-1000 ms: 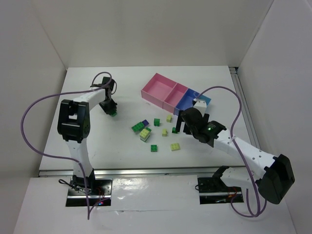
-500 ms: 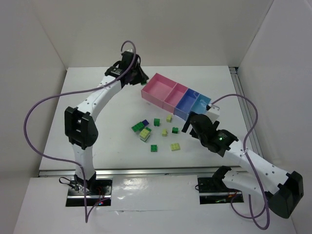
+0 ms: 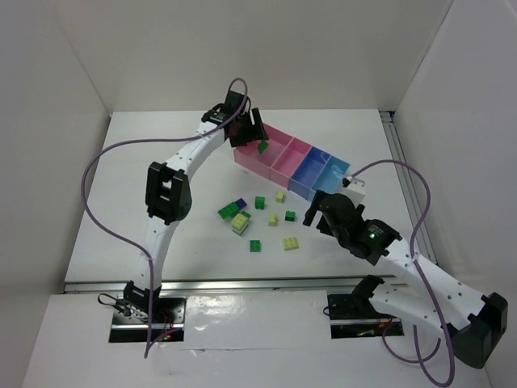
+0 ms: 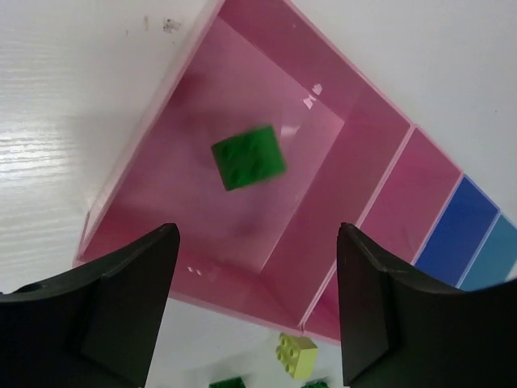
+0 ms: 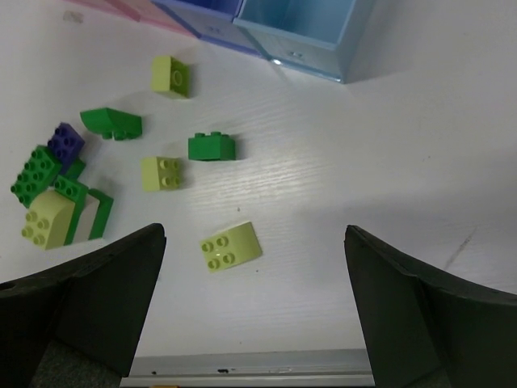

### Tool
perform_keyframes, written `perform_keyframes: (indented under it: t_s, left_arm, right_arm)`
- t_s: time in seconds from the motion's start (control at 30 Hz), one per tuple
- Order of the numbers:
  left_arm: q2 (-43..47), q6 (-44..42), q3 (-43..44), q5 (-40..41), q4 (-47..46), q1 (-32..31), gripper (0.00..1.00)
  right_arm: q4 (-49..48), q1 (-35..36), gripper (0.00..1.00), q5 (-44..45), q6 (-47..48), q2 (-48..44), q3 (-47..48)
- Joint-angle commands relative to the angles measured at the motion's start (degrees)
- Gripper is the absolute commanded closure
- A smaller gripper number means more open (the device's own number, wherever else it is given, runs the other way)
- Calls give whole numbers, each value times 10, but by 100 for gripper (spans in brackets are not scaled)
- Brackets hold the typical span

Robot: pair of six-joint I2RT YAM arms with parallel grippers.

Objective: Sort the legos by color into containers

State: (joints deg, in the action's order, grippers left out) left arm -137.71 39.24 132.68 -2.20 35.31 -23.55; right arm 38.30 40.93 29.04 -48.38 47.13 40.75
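Observation:
My left gripper (image 3: 250,129) hangs open over the large pink tray (image 3: 245,157). Below its jaws a green lego (image 4: 248,156) shows blurred inside that tray (image 4: 145,137), free of both fingers. The small pink tray (image 3: 292,155), blue tray (image 3: 312,170) and light blue tray (image 3: 333,172) follow in a row. My right gripper (image 3: 310,212) is open above the table with nothing in it, and a pale yellow lego (image 5: 231,246) lies under it. More legos lie loose: a green one (image 5: 212,147), a purple one (image 5: 65,142), and a green and yellow cluster (image 3: 234,215).
White walls close in the table on the left, back and right. The table's near edge (image 5: 258,376) runs just below the right gripper. A purple cable (image 3: 113,162) loops off the left arm.
My left arm swung from the table's left side to above the large pink tray and opened, letting go of the green lego. My right gripper drew back slightly to the right.

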Motion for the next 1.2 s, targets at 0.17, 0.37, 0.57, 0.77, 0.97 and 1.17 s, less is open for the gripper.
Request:
perform_keyframes:
  t_s: [0.17,0.37,0.57,0.77,0.97,1.17]
  left_arm:
    - [231,-50,-132,39,-7,-4,18]
    - [392,-58,-340,29,-18,7,15]
    - [517,-45,-515,-26,-92,50,15]
    - [517,-63,-516,-39,-87,63,15]
    - [529,-68,-533,-49,-82,63,15]
    - [540,-79,-533,-54,-70,69,15]
  right_arm:
    - [-110,9,6,-92,47,167,11]
    - [-181,9,11,-99,42,273,34]
    - [-211,4,12,-78,41,348,44]
    - [-234,-1,17,-88,72,419,79]
    - [-234,-1,30,-72,53,466,105]
    - [-225,-1,53,-38,58,489,130]
